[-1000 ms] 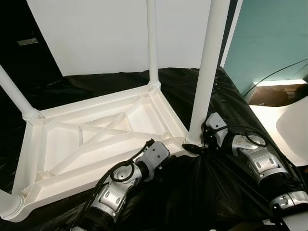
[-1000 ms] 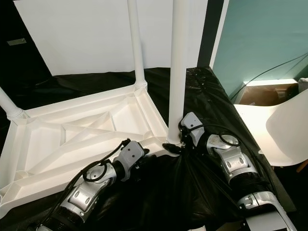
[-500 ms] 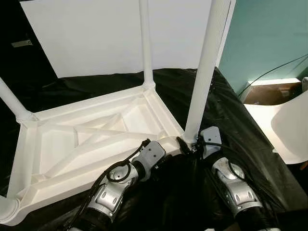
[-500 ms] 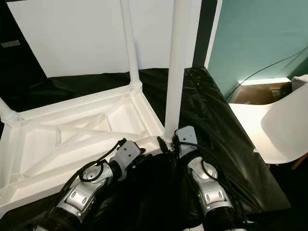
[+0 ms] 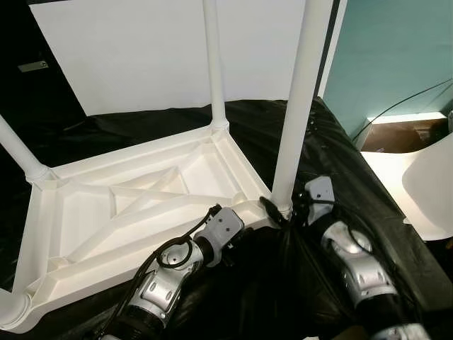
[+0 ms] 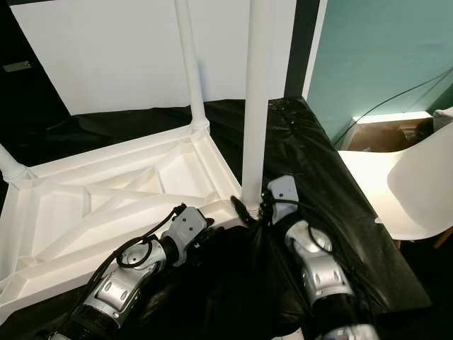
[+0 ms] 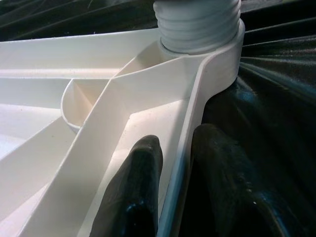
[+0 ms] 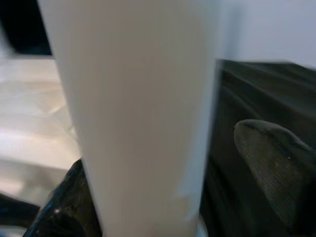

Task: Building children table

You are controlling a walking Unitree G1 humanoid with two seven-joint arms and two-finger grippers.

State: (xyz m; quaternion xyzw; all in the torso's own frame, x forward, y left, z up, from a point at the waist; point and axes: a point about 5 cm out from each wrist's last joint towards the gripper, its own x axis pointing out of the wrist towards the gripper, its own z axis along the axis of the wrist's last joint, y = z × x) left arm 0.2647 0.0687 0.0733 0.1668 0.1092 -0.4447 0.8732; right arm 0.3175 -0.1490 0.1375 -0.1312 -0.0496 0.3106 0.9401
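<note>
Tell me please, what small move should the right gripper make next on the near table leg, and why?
Probably another twist of the table leg to seat it. The right gripper has a finger on each side of its base, threads still show above the corner socket, and the left gripper pinches the upturned tabletop rim to brace it.

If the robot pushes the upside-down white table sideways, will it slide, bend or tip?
The tabletop looks like thin ribbed plastic, so it is probably light yet fairly stiff. It lies flat on a glossy black sheet, so it would likely slide, perhaps wrinkling the sheet, rather than tip. The near leg is tall; pushing it high up may flex it or strain its socket.
</note>
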